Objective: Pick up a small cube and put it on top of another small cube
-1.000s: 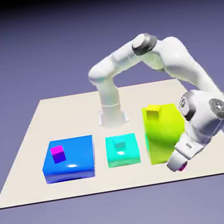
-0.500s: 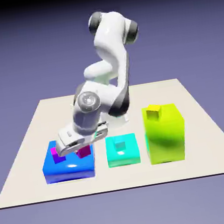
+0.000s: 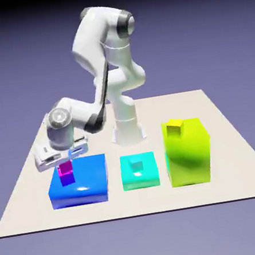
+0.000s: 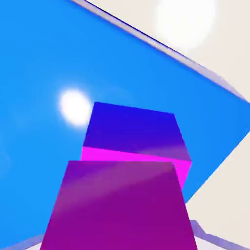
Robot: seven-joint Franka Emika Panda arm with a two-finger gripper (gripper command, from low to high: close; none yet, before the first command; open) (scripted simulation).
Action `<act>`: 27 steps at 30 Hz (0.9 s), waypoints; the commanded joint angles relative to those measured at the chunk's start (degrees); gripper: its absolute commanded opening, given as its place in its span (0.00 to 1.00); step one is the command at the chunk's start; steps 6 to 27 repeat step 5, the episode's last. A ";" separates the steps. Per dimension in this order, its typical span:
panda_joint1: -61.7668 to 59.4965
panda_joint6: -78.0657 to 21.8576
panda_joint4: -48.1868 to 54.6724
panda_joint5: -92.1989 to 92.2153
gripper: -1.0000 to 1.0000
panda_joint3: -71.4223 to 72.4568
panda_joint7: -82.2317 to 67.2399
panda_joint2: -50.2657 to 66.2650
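On the big blue block [image 3: 86, 182] at the exterior view's left, one small magenta cube [image 3: 65, 169] rests on top of another small cube [image 3: 68, 179] of the same colour. My gripper [image 3: 66, 161] hangs right over the pair. Its fingers reach down on either side of the upper cube and are closed on it, so it is still held. In the hand view the upper cube [image 4: 117, 205] fills the bottom and hides the fingertips. The lower cube [image 4: 134, 134] shows just beyond it on the blue block [image 4: 39, 58].
A low cyan block [image 3: 148, 173] carrying a tiny cyan cube [image 3: 137, 164] stands in the middle. A taller yellow-green block [image 3: 189, 155] with a tiny yellow cube [image 3: 175, 126] stands at the exterior view's right. The robot base [image 3: 127, 131] is behind them.
The arm swung from beside the yellow-green block to the blue block, carrying a magenta cube. That cube now sits on its twin and the jaws still grip it.
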 commanded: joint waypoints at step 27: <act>3.04 -10.50 5.34 -1.79 1.00 -0.81 0.93 -5.55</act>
